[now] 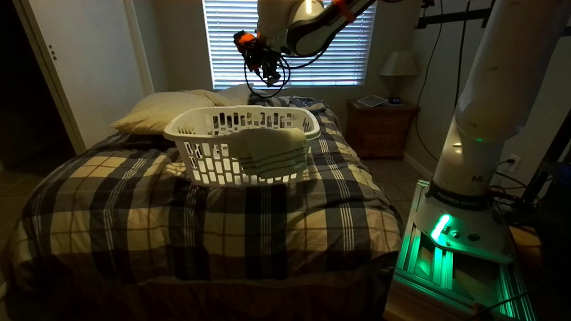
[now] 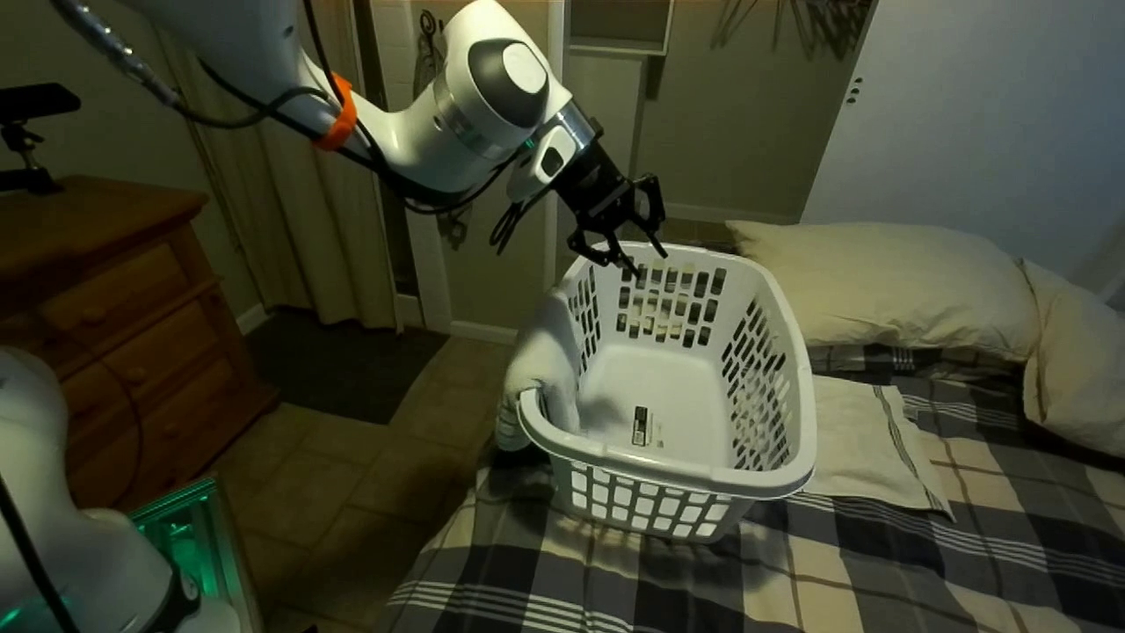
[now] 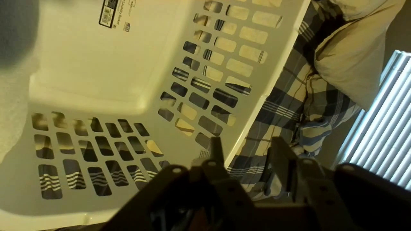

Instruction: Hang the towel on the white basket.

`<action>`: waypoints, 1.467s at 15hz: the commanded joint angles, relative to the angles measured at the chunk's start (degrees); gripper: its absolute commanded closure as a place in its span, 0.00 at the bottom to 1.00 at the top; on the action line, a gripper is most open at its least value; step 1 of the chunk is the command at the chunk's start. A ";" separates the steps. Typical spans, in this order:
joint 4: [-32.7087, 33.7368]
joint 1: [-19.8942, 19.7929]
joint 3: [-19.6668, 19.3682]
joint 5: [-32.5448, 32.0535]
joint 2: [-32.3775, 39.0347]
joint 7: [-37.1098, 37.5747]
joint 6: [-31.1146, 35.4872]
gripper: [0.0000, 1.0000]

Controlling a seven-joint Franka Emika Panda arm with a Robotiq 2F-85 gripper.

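The white basket [image 1: 205, 156] stands upright on the bed; it also shows in an exterior view [image 2: 668, 475] and the wrist view [image 3: 96, 77]. A pale towel [image 1: 281, 154] with thin dark stripes hangs folded over its rim, part inside and part outside; it also shows in an exterior view [image 2: 540, 352] and blurred in the wrist view [image 3: 13, 106]. A second pale striped cloth [image 2: 866, 440] lies flat on the bed beside the basket. My gripper [image 2: 648, 261] is open and empty above the basket's far end, apart from towel and basket; its fingers [image 3: 248, 144] stand wide in the wrist view.
Pale pillows [image 2: 888, 281] lie on the plaid bedcover [image 1: 223, 223] beyond the basket. A window with blinds [image 1: 348, 58] is behind the bed. A nightstand with a lamp [image 1: 398, 67] stands in the back corner. A wooden dresser [image 2: 132, 325] stands near the robot base.
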 commanded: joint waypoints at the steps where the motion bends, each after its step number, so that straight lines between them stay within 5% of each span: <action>1: 1.04 1.00 -0.64 -1.58 1.20 3.54 1.38 0.24; 5: -1.31 2.15 -0.36 8.03 -0.73 -7.79 7.19 0.01; 9: -4.25 4.89 1.12 24.61 -3.99 -27.75 7.96 0.00; 12: -4.24 6.80 2.37 34.13 -6.41 -41.39 0.57 0.00; 17: -1.96 6.32 3.11 34.64 -10.74 -57.61 -17.58 0.00; 22: -2.31 6.27 3.28 33.96 -14.00 -73.95 -24.64 0.00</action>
